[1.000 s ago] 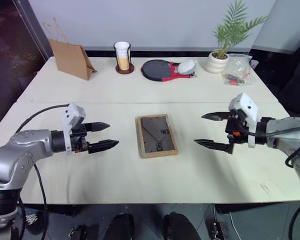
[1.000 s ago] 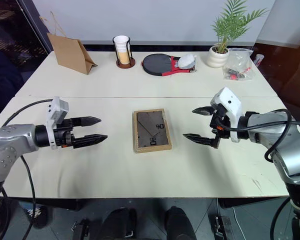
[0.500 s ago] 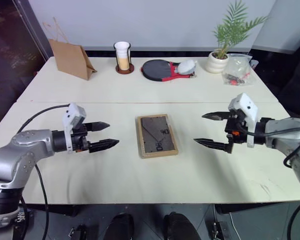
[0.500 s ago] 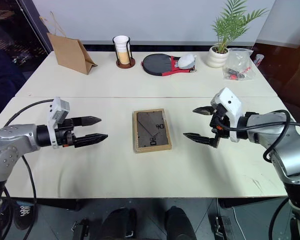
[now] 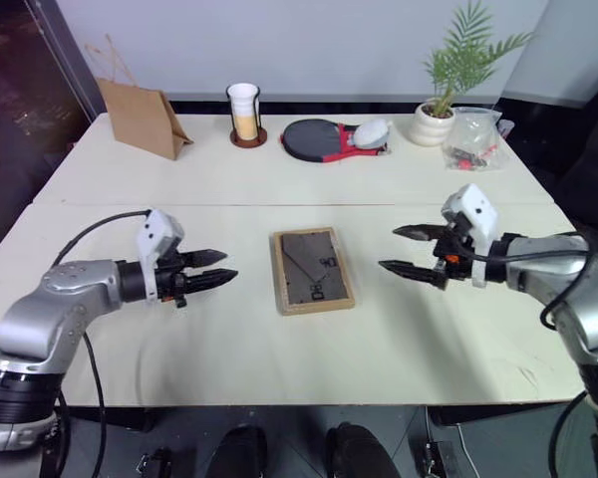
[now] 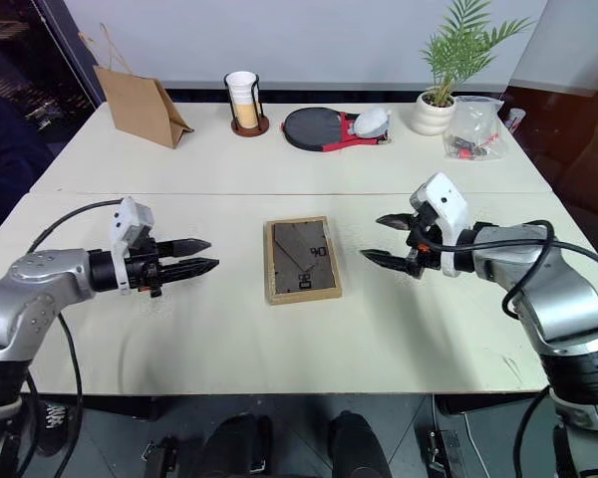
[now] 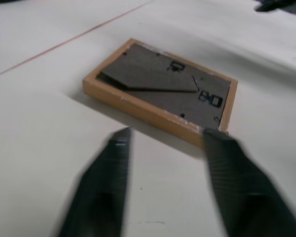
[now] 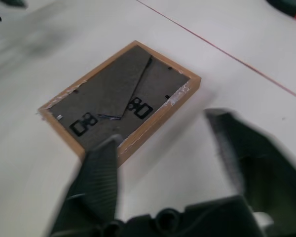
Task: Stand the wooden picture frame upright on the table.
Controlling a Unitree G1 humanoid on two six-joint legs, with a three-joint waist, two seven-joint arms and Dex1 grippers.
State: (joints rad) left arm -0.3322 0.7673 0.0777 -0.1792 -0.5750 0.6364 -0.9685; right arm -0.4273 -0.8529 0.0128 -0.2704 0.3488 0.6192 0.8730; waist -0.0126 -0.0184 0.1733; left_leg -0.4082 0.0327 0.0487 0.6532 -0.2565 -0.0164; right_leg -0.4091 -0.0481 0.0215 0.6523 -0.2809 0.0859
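The wooden picture frame (image 5: 313, 270) lies flat at the middle of the table (image 5: 279, 358), dark back and folded stand facing up. My left gripper (image 5: 229, 265) hovers well above the table to the frame's left and points at it, a short gap away, open with its fingers close together and nothing between them. To the frame's right my right gripper (image 5: 388, 247) also points at it, open wider and empty. The left wrist view has the frame (image 7: 163, 89) lying just beyond the left gripper (image 7: 166, 132). In the right wrist view the frame (image 8: 118, 94) lies just past the right gripper (image 8: 163, 129).
Along the far edge stand a brown paper bag (image 5: 140, 118), a cup in a black holder (image 5: 245, 113), a table tennis paddle (image 5: 324, 138), a potted plant (image 5: 439, 115) and a clear plastic bag (image 5: 475, 139). A seam (image 5: 279, 205) crosses the table behind the frame.
Both grippers have narrowed their fingers, the left much more than the right. Each has edged a little closer to the frame, which has not moved.
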